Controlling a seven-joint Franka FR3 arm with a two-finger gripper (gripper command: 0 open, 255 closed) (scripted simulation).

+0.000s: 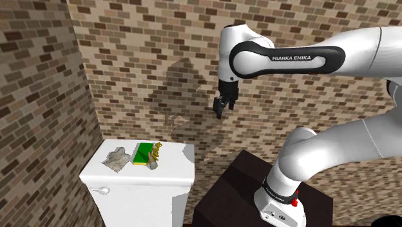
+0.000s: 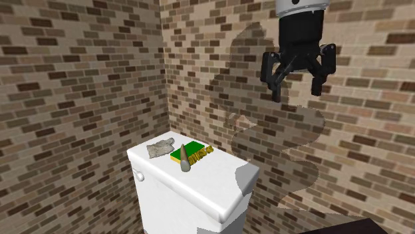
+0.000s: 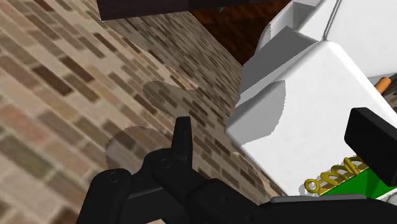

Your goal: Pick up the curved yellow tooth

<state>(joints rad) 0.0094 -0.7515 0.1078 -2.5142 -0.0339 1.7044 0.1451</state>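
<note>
Gripper (image 2: 296, 93): empty, fingers spread wide, hanging high against the brick wall (image 2: 80, 80). It's well above the toilet tank lid (image 2: 206, 181) and off to the second exterior view's right.

Curved tooth (image 2: 185, 160): tan-yellow, tapering to a point. It sits on the lid at the edge of a flat green block with a yellow rim (image 2: 194, 151); contact between the two can't be judged. A crumpled grey lump (image 2: 161, 147) is just beside it, and a small gold coil (image 1: 156, 149) lies right beside the block.

Progress: you're at the very start. No approach made, no grasp, nothing lifted.

What's left for you:
- carry the gripper over the lid
- line up on the tooth, clear of block and coil
- descend, close, lift
</note>
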